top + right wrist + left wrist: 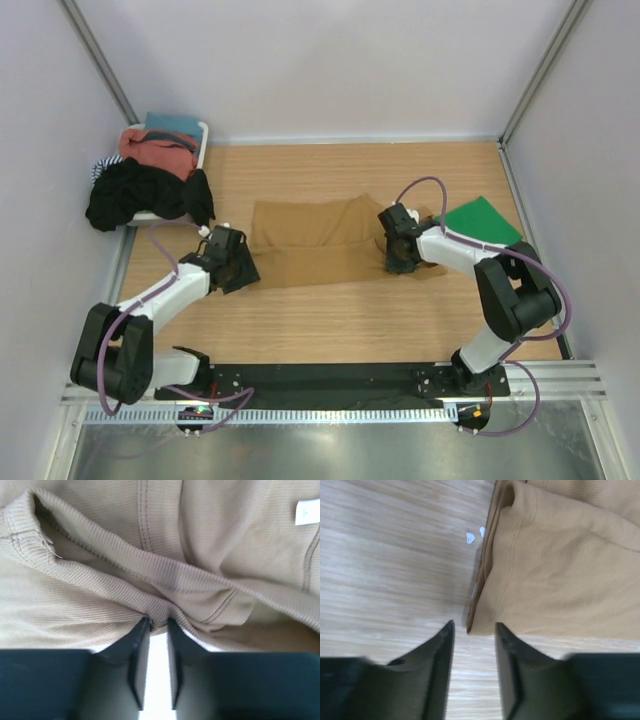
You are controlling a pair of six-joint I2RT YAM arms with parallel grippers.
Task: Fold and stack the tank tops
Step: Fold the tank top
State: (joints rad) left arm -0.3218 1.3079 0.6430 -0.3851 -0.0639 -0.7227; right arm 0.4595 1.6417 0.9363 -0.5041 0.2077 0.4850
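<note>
While the tan tank top [310, 245] lies spread flat across the middle of the tabletop [330, 320], the green tank top [483, 220] sits folded just off its 3 o'clock end, so the step in hand looks like the tan one's fold. The left tool [474, 626] stands at the garment's 9 o'clock edge, jaws narrowly apart with nothing between them; the cloth's corner lies just ahead of the tips. The right tool [159, 621], at the 3 o'clock end, has its jaws nearly together on a ridge of tan cloth, which puckers into the tips as if gripped.

To fold well, both arms probably need a full bite on the cloth's back edge next. Both ends should then rise evenly so the cloth does not skew.

The overhead view alone gives the layout, including a basket [205, 135] of other clothes at 10 o'clock. Only the wrist views settle the grips. The left one shows the corner outside the jaws. The right one shows the gathered cloth and a white label [306, 511] at 2 o'clock.
</note>
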